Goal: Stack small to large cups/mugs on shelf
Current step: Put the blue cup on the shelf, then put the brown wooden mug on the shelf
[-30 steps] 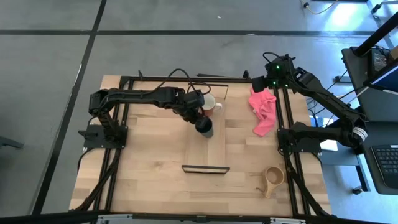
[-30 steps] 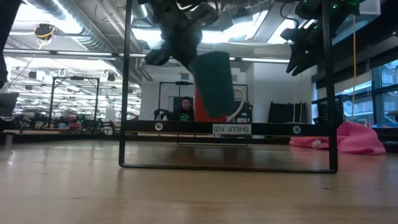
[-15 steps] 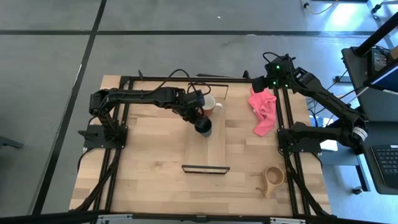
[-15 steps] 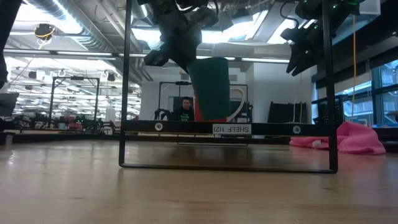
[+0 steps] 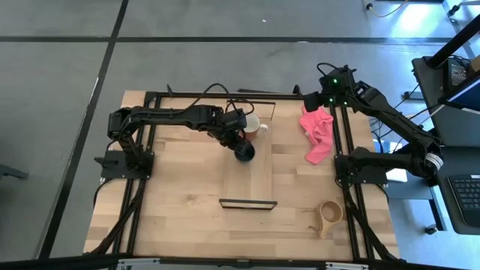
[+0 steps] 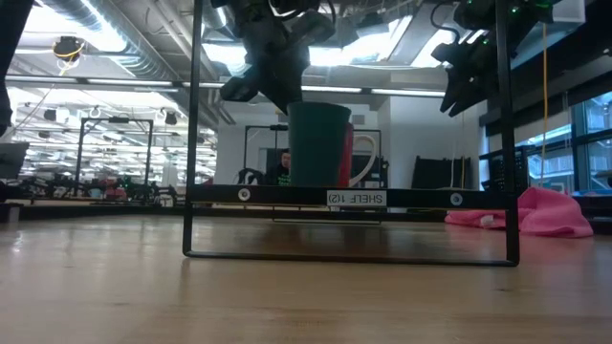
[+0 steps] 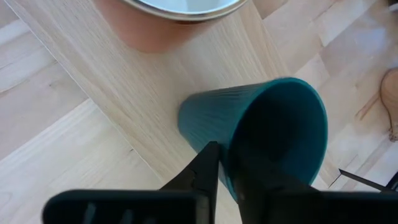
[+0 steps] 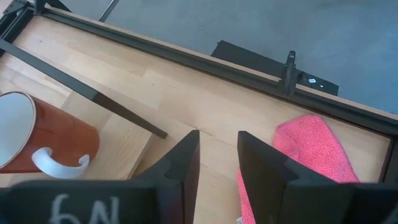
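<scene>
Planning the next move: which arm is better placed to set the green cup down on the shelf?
Left. Its hand already grips the green cup, upright over the shelf beside the orange mug. The right hand hangs open at the table's far edge, by the pink cloth.

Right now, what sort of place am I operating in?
Probably a robotics lab or workshop. The low view shows exposed ceiling ducts, rows of workbenches and a seated person beyond the table; the high view shows a desk with a keyboard beside it.
</scene>
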Robot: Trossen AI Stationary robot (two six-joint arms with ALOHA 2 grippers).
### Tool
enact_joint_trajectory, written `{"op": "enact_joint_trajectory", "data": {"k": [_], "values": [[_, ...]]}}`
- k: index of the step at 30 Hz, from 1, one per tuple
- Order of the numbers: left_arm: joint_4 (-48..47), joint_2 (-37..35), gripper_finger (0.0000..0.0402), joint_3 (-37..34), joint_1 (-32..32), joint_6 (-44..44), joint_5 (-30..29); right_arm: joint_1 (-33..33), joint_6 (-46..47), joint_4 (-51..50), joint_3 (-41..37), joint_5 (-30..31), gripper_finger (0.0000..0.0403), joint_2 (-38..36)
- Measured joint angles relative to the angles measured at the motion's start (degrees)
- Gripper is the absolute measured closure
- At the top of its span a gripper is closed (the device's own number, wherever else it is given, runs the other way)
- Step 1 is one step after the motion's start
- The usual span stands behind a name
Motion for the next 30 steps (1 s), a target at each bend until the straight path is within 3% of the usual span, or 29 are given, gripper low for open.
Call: {"op": "enact_joint_trajectory", "data": {"k": [8, 17, 30], "values": [[0.02, 0.0, 0.0334, 0.0, 0.0, 0.05, -0.28, -0.01, 0.0, 0.0, 0.0, 0.0, 0.0292, 0.0], [4.24, 0.0, 0.0335, 0.02, 0.0, 0.53, 0.22, 0.02, 0.0, 0.0, 0.0, 0.0, 0.0292, 0.0], [1.43, -0.86, 0.0334, 0.12, 0.59, 3.01, -2.71, -0.01, -0.32, -0.61, 0.0, -0.03, 0.0292, 0.0]]}}
